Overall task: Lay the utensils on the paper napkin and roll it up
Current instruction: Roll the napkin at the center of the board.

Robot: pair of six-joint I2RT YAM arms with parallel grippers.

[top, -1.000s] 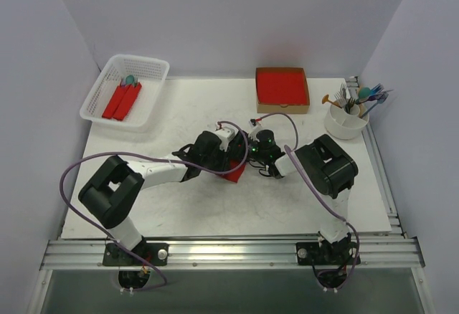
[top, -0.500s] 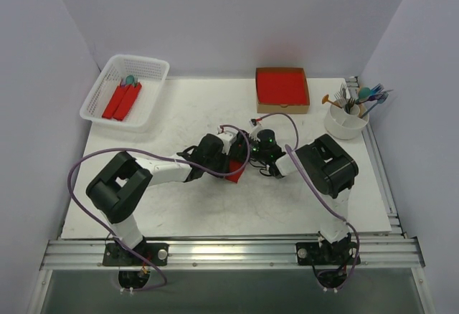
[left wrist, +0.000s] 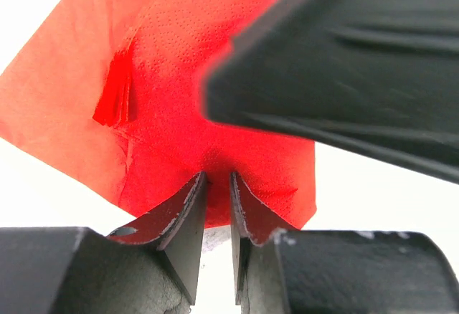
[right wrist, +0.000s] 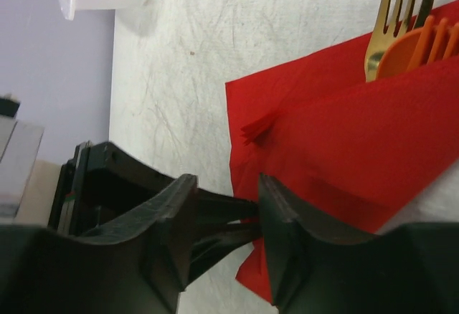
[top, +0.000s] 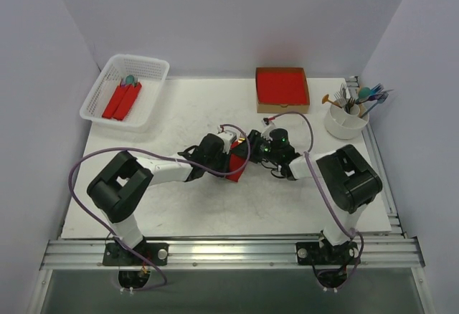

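Tools meet at bench [top: 179, 206] centre: left tool [left wrist: 218, 181] nearly pressed together, pinching paper napkin [left wrist: 186, 92] edge. Right tool [right wrist: 226, 188] spread, over napkin corner. Metal fork [right wrist: 382, 38] and orange fork [right wrist: 422, 47] sit tucked in napkin fold.

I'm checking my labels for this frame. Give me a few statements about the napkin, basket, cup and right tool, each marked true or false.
1. Some fork tines poke out of the folded paper napkin. True.
2. The white basket is empty. False: red rolls lie in it.
3. The right tool is open. True.
4. The utensil cup stands on the table's left side. False: it stands near the right edge.
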